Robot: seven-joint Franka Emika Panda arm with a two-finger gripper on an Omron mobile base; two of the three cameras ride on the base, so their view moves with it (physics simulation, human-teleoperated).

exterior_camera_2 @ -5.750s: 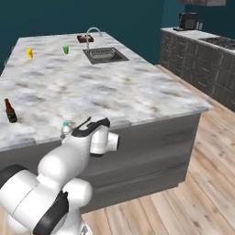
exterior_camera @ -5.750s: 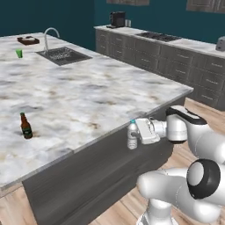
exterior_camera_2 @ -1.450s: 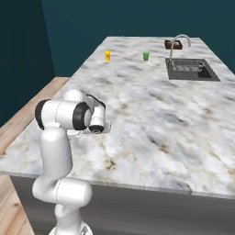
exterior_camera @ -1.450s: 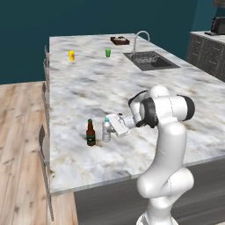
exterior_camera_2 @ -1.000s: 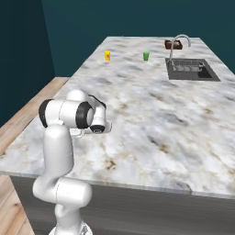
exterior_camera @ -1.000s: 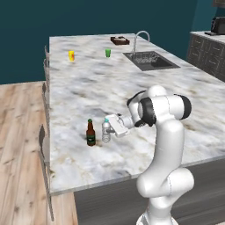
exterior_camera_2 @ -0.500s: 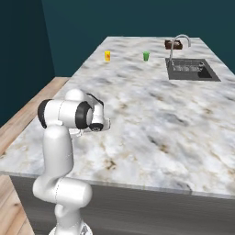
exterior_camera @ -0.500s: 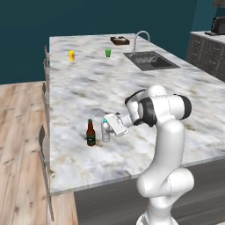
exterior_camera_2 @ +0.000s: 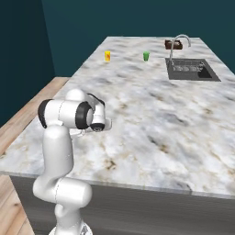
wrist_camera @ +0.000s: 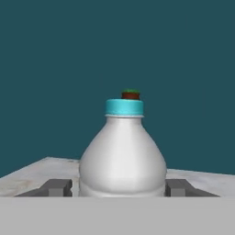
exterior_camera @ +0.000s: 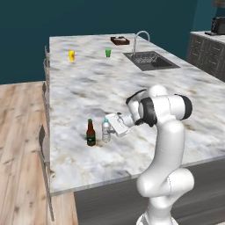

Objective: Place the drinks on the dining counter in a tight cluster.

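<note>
Our gripper (exterior_camera: 110, 127) stood with jaws apart around the water bottle (exterior_camera: 106, 130), resting on the table (exterior_camera: 88, 88) just beside the beer bottle (exterior_camera: 91, 132); we judged a straight retreat best, avoiding tipping either.

Even, soft rendered light, faint shadows on the marble, no glare, slight low-resolution blur.

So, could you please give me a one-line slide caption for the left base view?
End effector at the water bottle, which stands beside the beer bottle on the marble counter.
</note>
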